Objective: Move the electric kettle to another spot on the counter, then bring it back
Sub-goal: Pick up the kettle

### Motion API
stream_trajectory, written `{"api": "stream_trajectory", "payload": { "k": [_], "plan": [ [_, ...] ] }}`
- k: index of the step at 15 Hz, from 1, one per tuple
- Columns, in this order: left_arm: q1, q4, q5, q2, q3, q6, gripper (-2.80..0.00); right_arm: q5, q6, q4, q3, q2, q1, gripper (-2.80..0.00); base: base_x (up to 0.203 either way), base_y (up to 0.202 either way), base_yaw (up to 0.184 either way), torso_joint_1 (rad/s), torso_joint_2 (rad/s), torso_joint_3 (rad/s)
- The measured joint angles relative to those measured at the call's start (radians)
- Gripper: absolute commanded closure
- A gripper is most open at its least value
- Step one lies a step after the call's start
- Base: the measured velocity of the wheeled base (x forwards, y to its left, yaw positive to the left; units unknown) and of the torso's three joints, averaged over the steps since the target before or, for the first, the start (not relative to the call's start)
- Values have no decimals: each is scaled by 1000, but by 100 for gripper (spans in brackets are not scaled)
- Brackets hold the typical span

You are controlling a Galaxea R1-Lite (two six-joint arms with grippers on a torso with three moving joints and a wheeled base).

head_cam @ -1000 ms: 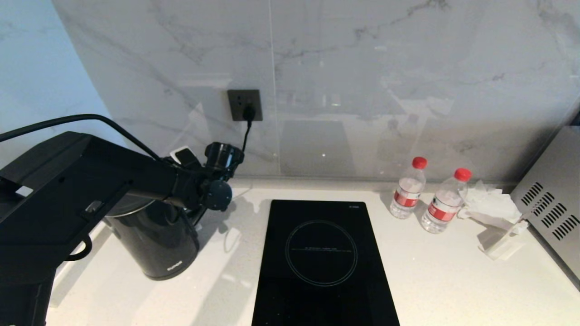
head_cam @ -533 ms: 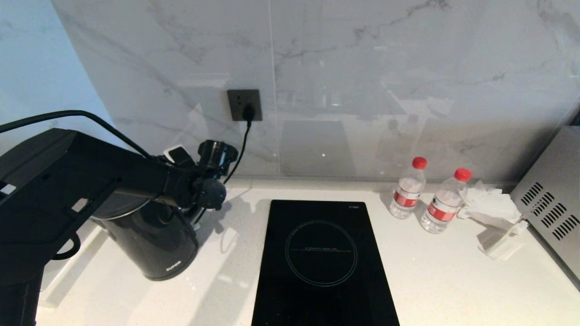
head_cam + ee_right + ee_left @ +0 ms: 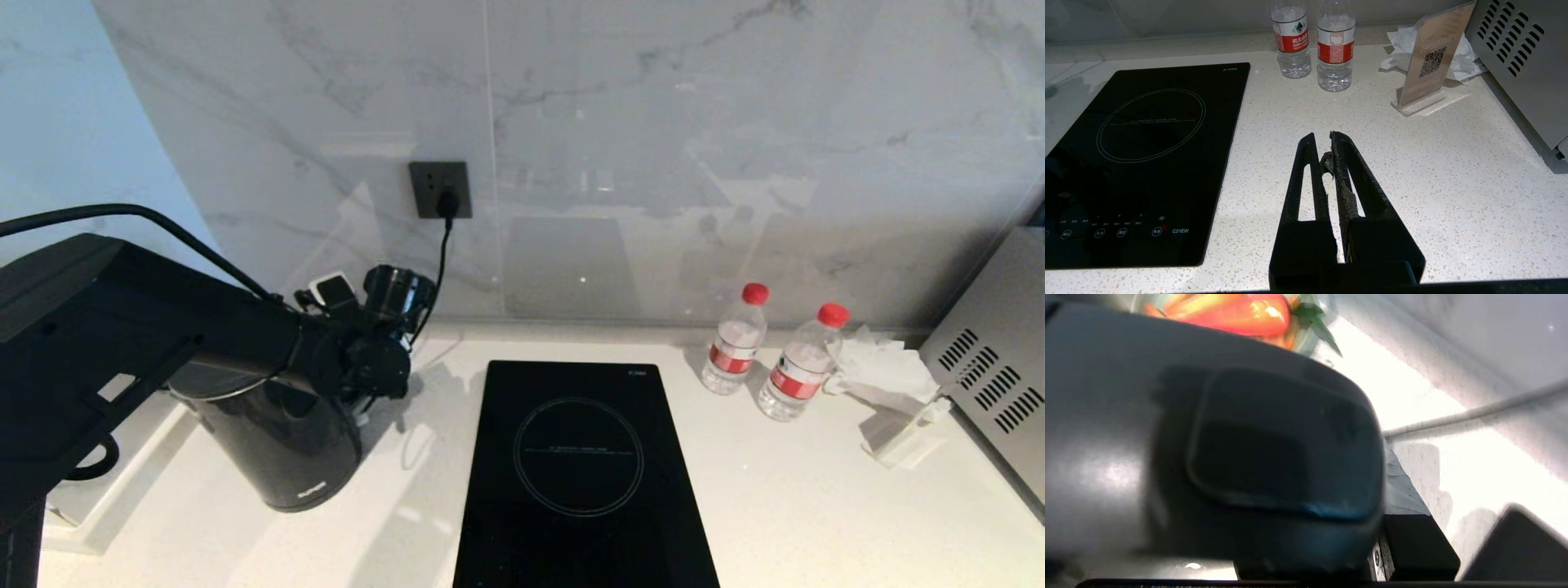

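Left claw [image 3: 339, 392] is hidden at the electric kettle [image 3: 282, 445], grip untellable; kettle sits on the table [image 3: 816, 506]; progress cannot be judged.

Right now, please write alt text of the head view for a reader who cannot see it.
The robot's left arm reaches over a glossy black electric kettle standing at the left of a white counter. A black hob panel lies in the middle. Two water bottles with red caps stand at the right, beside crumpled tissue.

Soft, even light fills the head view, with glare on the marble wall [image 3: 653, 122]. The left wrist view is blurred, its counter [image 3: 1412, 396] overexposed.
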Motion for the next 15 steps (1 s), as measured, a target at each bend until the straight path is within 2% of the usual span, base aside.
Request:
{"api": "stream_trajectory", "payload": {
  "k": [2, 5, 7, 9, 15],
  "plan": [
    [-4, -79, -4, -4, 42, 45, 0, 0, 0, 0, 0, 0, 0, 0, 0, 0, 0, 0, 0, 0],
    [3, -223, -2, -7, 64, 173, 0, 0, 0, 0, 0, 0, 0, 0, 0, 0, 0, 0, 0, 0],
    [2, -324, -1, -7, 82, 232, 0, 0, 0, 0, 0, 0, 0, 0, 0, 0, 0, 0, 0, 0],
    [2, -362, 2, -7, 85, 248, 0, 0, 0, 0, 0, 0, 0, 0, 0, 0, 0, 0, 0, 0],
    [0, -358, 2, -40, 93, 274, 0, 0, 0, 0, 0, 0, 0, 0, 0, 0, 0, 0, 0, 0]
  ]
}}
